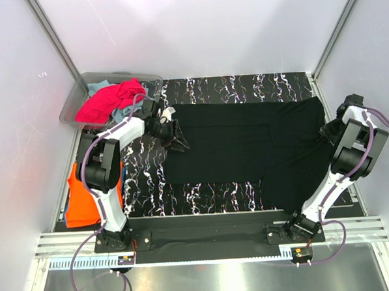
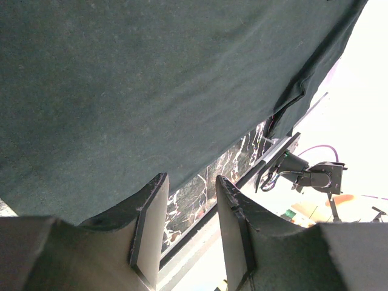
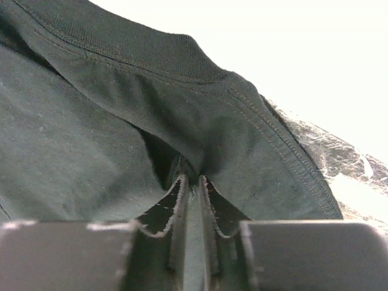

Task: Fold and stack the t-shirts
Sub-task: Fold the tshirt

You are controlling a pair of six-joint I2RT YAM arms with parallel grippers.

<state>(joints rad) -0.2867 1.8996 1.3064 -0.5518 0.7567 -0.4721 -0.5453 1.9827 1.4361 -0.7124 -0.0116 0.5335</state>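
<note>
- Lying at the far left, on the table's marble top: orange t-shirt (image 1: 85,193), folded flat beside the left arm's base.
- Clear plastic bin (image 1: 70,107), far-left corner: holds the magenta-pink t-shirt (image 1: 107,102), heaped over the rim, with teal-blue cloth (image 1: 104,86) behind it.
- Left gripper (image 1: 179,143) (image 2: 191,224): fingers (image 2: 151,224) parted and gripping nothing, set at the left edge of the black t-shirt; the hem lies against one finger.
- Black t-shirt (image 1: 247,146) (image 2: 151,91) (image 3: 79,157): spread over the middle and right of the table (image 1: 144,181), its lower right part reaching the near edge.
- Right gripper (image 1: 327,133) (image 3: 193,185): fingers pressed together on a pinched fold of the black t-shirt just below its ribbed collar (image 3: 151,48), at the garment's right edge.
</note>
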